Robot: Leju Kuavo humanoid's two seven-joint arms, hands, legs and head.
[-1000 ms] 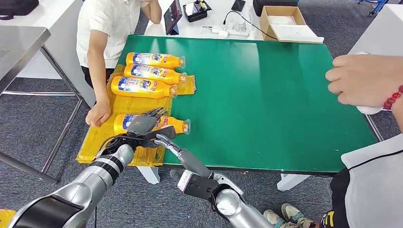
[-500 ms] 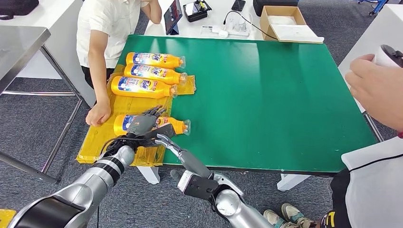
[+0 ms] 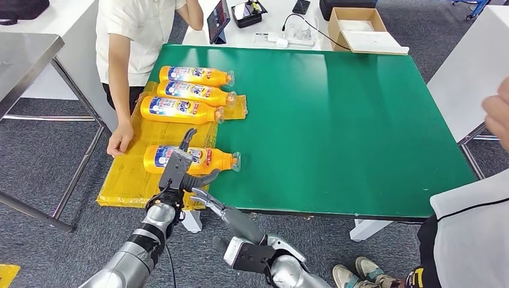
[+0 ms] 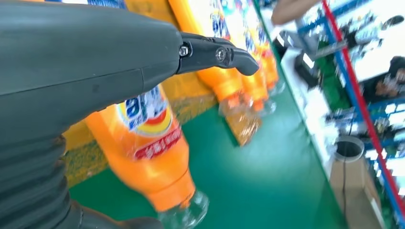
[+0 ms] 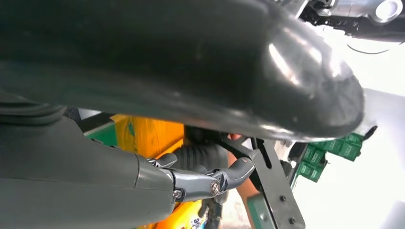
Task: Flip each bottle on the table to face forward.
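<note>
Four bottles in head view, wrist view blurred

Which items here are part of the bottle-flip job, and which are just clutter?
Job:
near bottle
three far bottles
yellow mat
left hand, open above the near bottle
right hand, open at the table edge

Clutter:
cardboard box
tablet
power strip
phone

left robot hand hovers with fingers spread over the nearest bottle on the green table.
</note>
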